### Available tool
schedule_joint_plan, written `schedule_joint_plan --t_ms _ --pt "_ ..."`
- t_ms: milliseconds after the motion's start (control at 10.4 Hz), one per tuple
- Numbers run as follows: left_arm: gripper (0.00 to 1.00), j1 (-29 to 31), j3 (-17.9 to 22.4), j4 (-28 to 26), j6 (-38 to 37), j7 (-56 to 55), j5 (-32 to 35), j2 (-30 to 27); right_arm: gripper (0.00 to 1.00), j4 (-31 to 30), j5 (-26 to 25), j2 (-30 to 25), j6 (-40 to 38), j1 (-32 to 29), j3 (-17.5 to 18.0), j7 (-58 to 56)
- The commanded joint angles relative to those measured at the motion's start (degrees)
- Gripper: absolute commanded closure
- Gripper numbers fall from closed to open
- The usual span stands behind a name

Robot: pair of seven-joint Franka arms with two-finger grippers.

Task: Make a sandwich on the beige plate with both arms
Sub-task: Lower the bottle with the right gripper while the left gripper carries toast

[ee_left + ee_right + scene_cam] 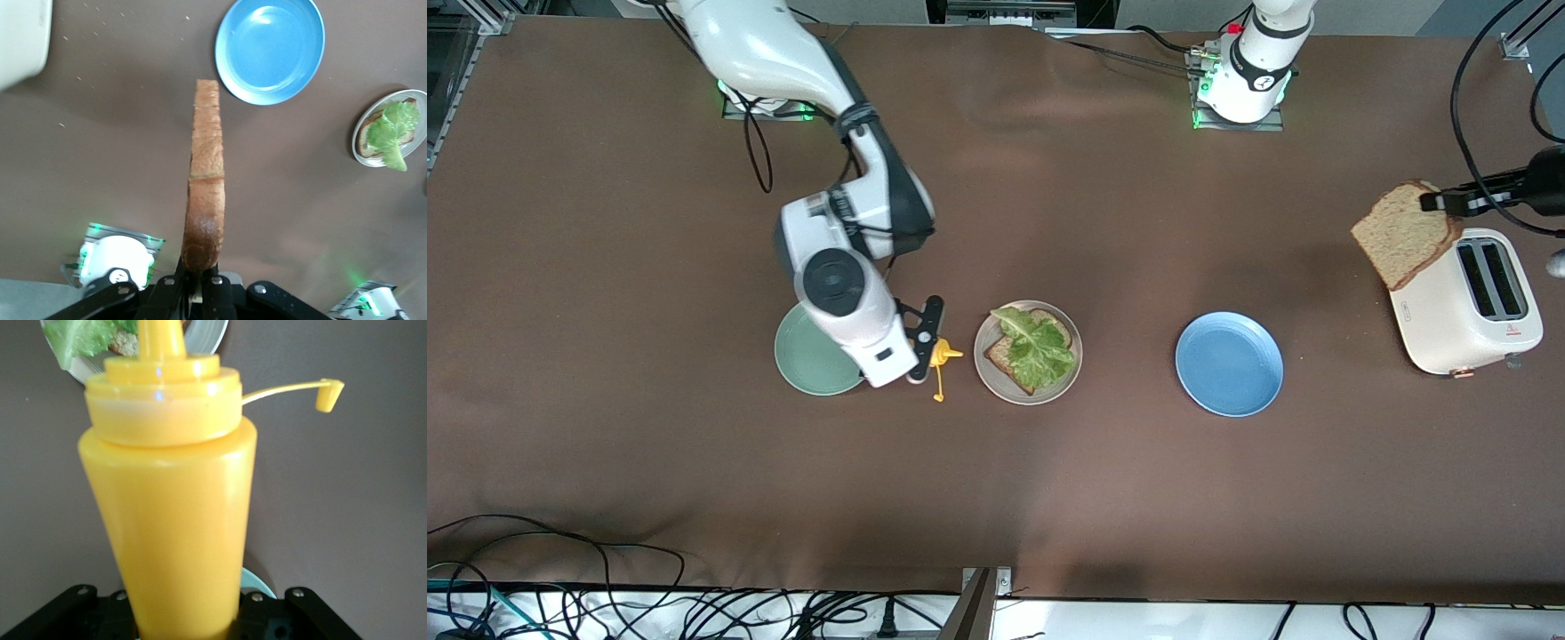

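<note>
The beige plate [1069,378] holds a brown bread slice [1000,356] with a green lettuce leaf [1039,348] on top. My right gripper [927,342] is shut on a yellow squeeze bottle [941,354], over the table between the mint green plate and the beige plate. The bottle's cap [327,392] hangs open on its strap and its nozzle points toward the lettuce [83,337]. My left gripper [1440,201] is shut on a second bread slice [1405,233] held edge-up above the toaster; in the left wrist view this bread slice [207,173] rises from the left gripper [200,280].
A mint green plate [805,360] lies partly under the right arm's wrist. A blue plate [1229,363] sits between the beige plate and the white toaster [1467,302] at the left arm's end. Cables run along the table's front edge.
</note>
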Motion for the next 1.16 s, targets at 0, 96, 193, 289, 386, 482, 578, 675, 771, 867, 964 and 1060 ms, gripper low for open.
schedule_joint_plan --t_ms 0,96,193,289,386,482,578,675,771,867,964,1060 --pt "1.00 -0.8 -2.9 0.2 -0.2 -6.4 -4.8 1.4 1.00 -6.2 7.9 -5.3 0.0 -10.2 6.9 -10.0" --pt "1.00 -3.4 -4.1 0.6 0.6 -10.4 -5.2 3.2 1.00 -6.4 8.3 -5.6 -1.6 -16.6 11.4 -13.8" --pt "1.00 -7.6 -4.2 0.5 3.3 -14.1 -6.4 5.1 1.00 -6.5 8.5 -5.7 -3.4 -20.6 13.4 -17.5" --pt "1.00 -10.9 -4.2 0.6 7.5 -18.7 -6.8 6.9 1.00 -6.5 9.5 -5.8 -4.7 -23.4 13.7 -21.5" --pt "1.00 -13.7 -4.2 0.9 11.5 -23.0 -8.3 8.8 1.00 -6.4 13.3 -5.0 -6.6 -27.5 14.5 -27.7" --pt "1.00 -15.6 -4.2 0.6 15.3 -25.3 -9.3 10.1 1.00 -6.3 17.3 -3.1 -8.9 -32.2 16.3 -34.9" --pt "1.00 -18.3 -4.2 0.4 18.9 -28.2 -9.4 11.9 1.00 -6.2 20.2 -1.4 -12.2 -35.1 16.4 -41.4" --pt "1.00 -21.2 -4.2 0.4 22.7 -32.1 -9.3 13.9 1.00 -6.2 22.2 -0.4 -15.2 -38.2 16.2 -47.5" --pt "1.00 -24.6 -4.0 0.4 26.9 -36.4 -8.7 15.9 1.00 -6.2 24.0 1.0 -18.0 -41.0 16.2 -52.0" --pt "1.00 -28.0 -3.8 0.6 31.8 -39.7 -8.2 17.7 1.00 -5.9 25.5 2.7 -20.4 -43.6 16.2 -55.5" --pt "1.00 -31.4 -3.6 0.9 37.3 -43.0 -7.4 19.5 1.00 -5.7 27.0 4.4 -22.5 -45.3 16.2 -60.0" --pt "1.00 -33.4 -3.6 1.4 41.6 -45.4 -7.3 21.5 1.00 -5.7 27.9 5.5 -24.0 -46.5 16.1 -63.2"
